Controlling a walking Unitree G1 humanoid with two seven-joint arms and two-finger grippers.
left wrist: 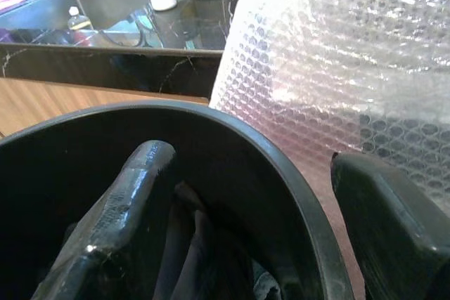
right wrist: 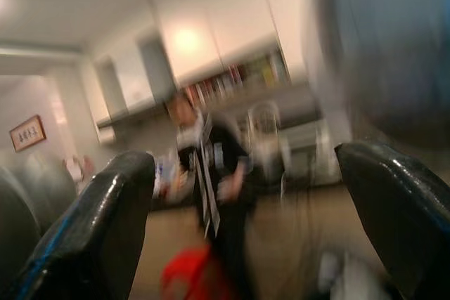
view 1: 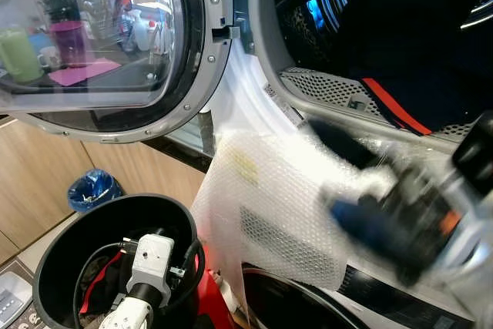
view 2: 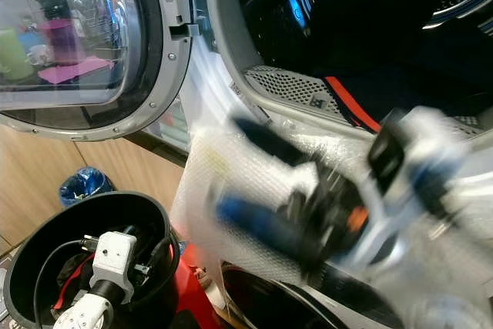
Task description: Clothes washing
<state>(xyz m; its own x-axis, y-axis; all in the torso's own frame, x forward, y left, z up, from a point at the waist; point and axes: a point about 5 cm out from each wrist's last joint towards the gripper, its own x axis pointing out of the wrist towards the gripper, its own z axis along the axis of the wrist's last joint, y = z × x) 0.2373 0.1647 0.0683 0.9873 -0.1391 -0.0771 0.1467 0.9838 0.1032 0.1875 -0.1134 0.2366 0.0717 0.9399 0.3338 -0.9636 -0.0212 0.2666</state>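
Drum (view 1: 400,52): dark clothes with a red-striped piece already inside; door (view 1: 100,44) open.
Bin (view 1: 69,252): dark garments remain; loading looks partly done.
Left hand (left wrist: 253,230): fingers spread, empty, over the bin.
Right hand (right wrist: 246,230): blurred before the drum; fingers apart, empty.

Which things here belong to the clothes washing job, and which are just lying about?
Job:
washing machine drum
dark garment with orange stripe
black laundry bucket
left end effector
right end effector

Lying about:
bubble wrap
blue bag
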